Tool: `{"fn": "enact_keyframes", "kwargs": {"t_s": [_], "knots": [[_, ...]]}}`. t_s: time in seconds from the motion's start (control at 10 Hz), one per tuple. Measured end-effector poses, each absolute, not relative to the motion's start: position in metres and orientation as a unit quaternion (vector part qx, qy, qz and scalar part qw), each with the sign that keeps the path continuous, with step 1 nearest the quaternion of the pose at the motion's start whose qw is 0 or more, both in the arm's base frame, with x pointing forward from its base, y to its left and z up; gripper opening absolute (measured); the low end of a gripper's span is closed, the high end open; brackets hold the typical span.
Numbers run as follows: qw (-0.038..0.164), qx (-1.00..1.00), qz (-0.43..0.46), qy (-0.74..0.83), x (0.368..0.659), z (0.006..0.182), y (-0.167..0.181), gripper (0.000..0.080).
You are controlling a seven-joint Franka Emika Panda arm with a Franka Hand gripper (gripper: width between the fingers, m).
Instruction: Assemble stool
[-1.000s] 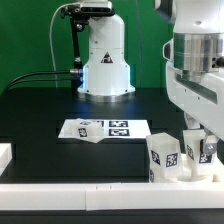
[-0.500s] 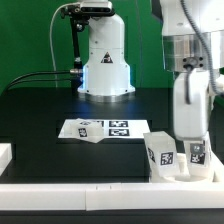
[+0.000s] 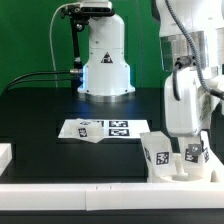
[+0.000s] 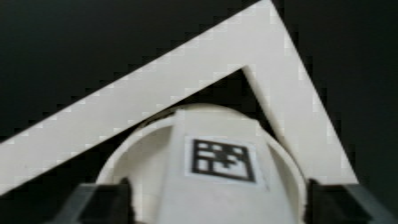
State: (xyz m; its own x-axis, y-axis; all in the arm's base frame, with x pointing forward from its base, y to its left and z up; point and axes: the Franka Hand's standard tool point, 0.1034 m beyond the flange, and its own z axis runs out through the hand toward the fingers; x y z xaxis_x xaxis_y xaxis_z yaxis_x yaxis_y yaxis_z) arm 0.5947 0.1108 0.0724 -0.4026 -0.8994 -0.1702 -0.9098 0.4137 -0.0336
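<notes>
Wrist view: the gripper [image 4: 214, 203] has its jaws spread wide, one dark finger [image 4: 98, 202] on each side of a flat-sided white stool piece [image 4: 199, 150] bearing a square tag; whether they touch it cannot be told. Beyond the piece, two white rails [image 4: 267, 70] meet in a corner on the black table [image 4: 71, 50]. From the exterior view, another tagged piece [image 3: 160, 157] stands just beside it, towards that view's left; the marker board [image 3: 105, 129] lies well apart.

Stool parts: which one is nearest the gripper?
The tagged part in the rail corner, farthest to the exterior view's right: it alone lies right below the open gripper.
</notes>
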Motion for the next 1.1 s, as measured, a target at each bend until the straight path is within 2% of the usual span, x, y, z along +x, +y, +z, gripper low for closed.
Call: {"fn": "enact_keyframes", "kwargs": {"t_s": [0.1,0.2,0.4,0.8,1.0,1.1], "knots": [[0.076,-0.571,0.042,0.816,0.591,0.076,0.114,0.0570],[0.080,-0.614,0.043,0.784,0.591,0.083,0.116,0.0625],[0.086,-0.700,0.044,0.707,0.591,0.094,0.119,0.0645],[0.089,-0.788,0.032,0.609,0.590,0.092,0.118,0.0649],[0.082,-0.861,0.034,0.501,0.589,0.100,0.115,0.0649],[0.064,-0.901,0.035,0.427,0.588,0.106,0.116,0.0649]]}}
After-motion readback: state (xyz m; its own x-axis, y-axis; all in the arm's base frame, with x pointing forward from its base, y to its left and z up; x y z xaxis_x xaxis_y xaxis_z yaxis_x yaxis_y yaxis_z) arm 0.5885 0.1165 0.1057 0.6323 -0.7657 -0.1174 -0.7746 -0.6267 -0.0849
